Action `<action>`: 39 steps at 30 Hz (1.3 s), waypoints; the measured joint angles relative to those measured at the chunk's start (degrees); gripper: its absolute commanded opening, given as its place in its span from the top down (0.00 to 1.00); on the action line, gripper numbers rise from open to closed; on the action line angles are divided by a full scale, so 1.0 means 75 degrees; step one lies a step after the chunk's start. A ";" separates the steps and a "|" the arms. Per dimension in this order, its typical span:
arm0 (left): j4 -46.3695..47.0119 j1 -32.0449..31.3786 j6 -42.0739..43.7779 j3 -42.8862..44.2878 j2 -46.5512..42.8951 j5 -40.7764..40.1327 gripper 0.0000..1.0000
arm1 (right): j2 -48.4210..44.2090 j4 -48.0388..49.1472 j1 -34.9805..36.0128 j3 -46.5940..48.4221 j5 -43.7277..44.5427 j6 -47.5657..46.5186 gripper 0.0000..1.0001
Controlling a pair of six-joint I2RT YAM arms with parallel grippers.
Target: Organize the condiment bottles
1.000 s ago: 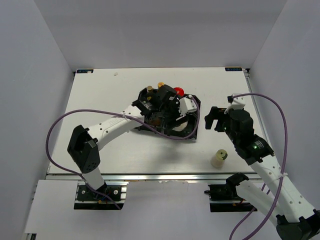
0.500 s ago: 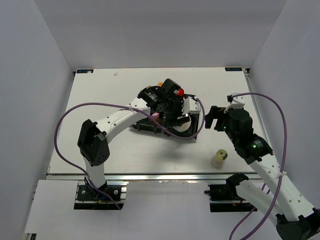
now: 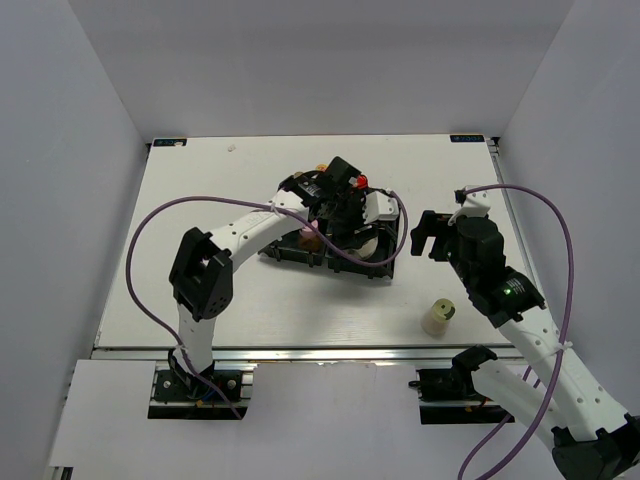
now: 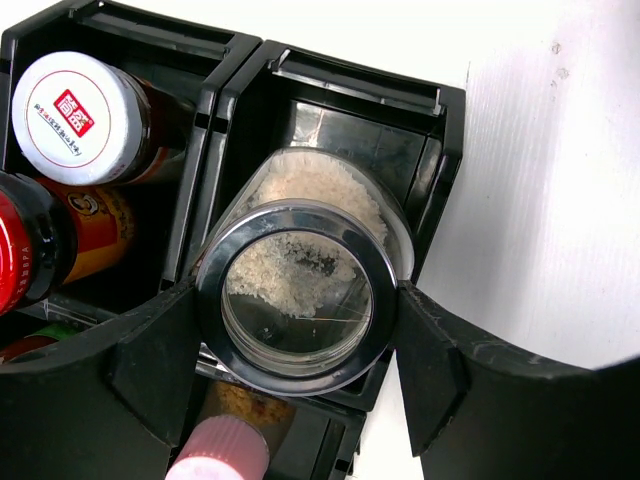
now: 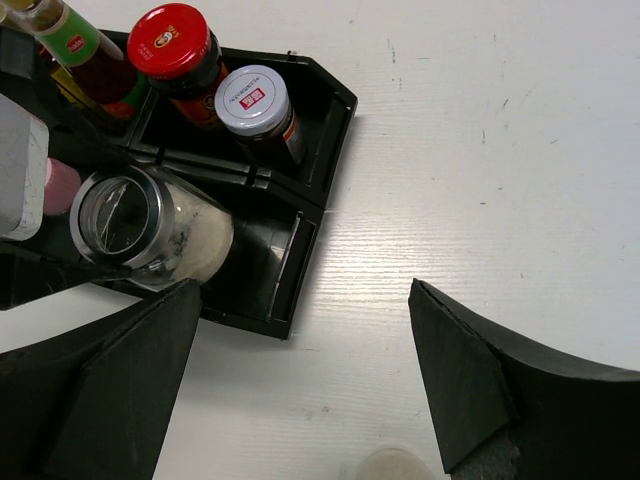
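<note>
I see the glass jar [image 4: 297, 290], steel-rimmed and holding pale grains, tilted in a tray [image 4: 450, 170] compartment and clamped at its rim by the left tool [image 4: 297, 305]. At its 1 o'clock the silver-lidded bottle [image 4: 78, 115] stands upright, with the red-lidded bottle [image 5: 175, 42] just beside it. A pink-capped bottle [image 4: 218, 452] sits at its 10 o'clock. The cream bottle [image 3: 437, 316] stands alone on the counter [image 3: 200, 200], at the tray's 4 o'clock.

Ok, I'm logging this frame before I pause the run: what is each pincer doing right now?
Left pincer: closed on the clear glass jar.
Right pincer: open, holding nothing.
</note>
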 measured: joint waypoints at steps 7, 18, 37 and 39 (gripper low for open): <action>-0.0017 0.0009 0.0006 0.0076 0.0090 0.0064 1.00 | 0.0026 0.0006 0.0000 0.0000 0.0061 -0.0006 0.11; 0.0093 0.0020 -0.0090 0.0073 0.0431 0.0073 0.67 | 0.0035 -0.0050 -0.0006 0.0000 0.0122 0.0079 0.11; 0.0766 0.0050 -0.0073 -0.0641 0.0338 0.0055 0.02 | 0.0388 -0.3698 -0.0006 0.1180 0.0227 0.1679 0.11; 0.0828 0.0050 -0.0047 -0.0697 0.0297 0.0064 0.02 | 0.0417 -0.4054 -0.0006 0.1186 0.0184 0.1772 0.11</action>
